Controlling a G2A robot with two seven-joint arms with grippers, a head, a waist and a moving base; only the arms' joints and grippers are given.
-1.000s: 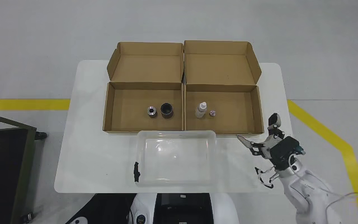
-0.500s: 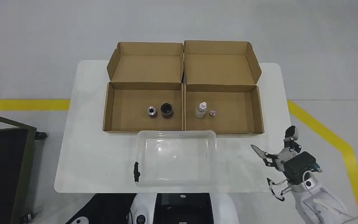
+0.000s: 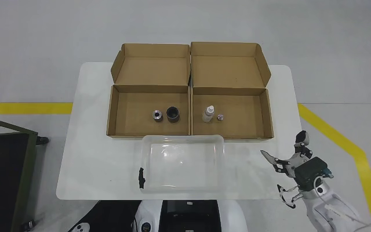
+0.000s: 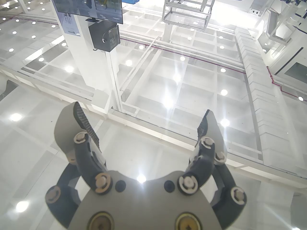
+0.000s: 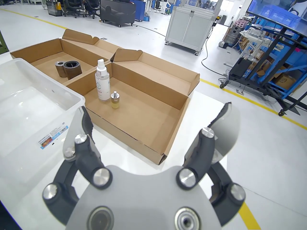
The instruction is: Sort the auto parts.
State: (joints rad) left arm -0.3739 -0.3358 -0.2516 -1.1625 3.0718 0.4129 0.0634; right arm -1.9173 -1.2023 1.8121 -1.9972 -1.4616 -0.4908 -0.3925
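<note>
Two cardboard boxes stand side by side at the back of the white table. The left box holds a grey metal cylinder and a black ring-shaped part. The right box holds a white spray bottle and a small glass bottle. My right gripper hangs open and empty over the table's near right corner, apart from the boxes. My left gripper is open and empty, pointing up at the ceiling.
A clear plastic bin sits in front of the boxes at the table's near edge. A small dark piece lies by the bin's left side. Both box lids are folded back. Bare table lies left of the boxes.
Over the last second my right gripper drew back from beside the right box toward the table's near right corner. It has hardly moved in the last half second.
</note>
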